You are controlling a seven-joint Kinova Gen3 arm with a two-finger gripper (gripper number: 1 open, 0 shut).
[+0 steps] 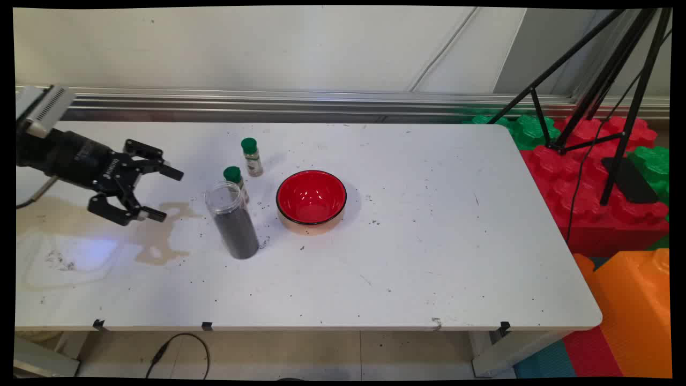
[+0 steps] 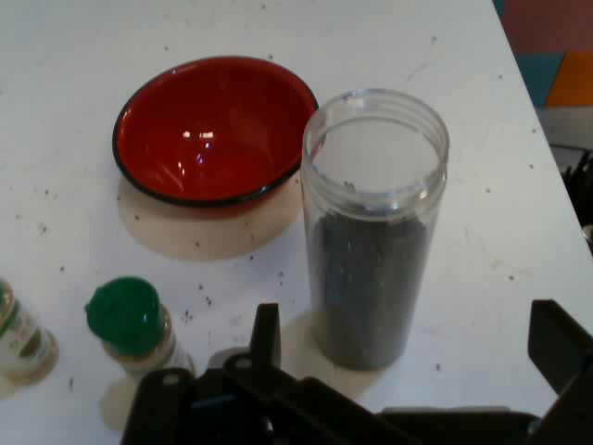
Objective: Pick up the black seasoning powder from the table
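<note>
Gripper (image 1: 161,194) hangs over the table's (image 1: 418,257) left side, your view showing it with fingers spread wide and nothing between them, pointed right at a clear jar (image 1: 233,220). You see the jar standing upright and lidless just right of the fingers, apart from them, its lower part filled with a dark grainy stuff and its upper part bare. Your hand view has the jar (image 2: 375,232) dead ahead between the spread fingers (image 2: 267,338), with the same dark fill below an open mouth. Right of the jar stands a red bowl (image 1: 311,199) with a black rim, nothing in it, near the jar but not touching. Just behind the jar you find a small shaker (image 1: 236,181) with a green cap, partly hidden by the jar's rim; a second green-capped shaker (image 1: 251,156) stands a little farther back, its contents too small to make out. Dark specks lie scattered round the jar and bowl, and the gripper's tan shadow falls on the table below it.
</note>
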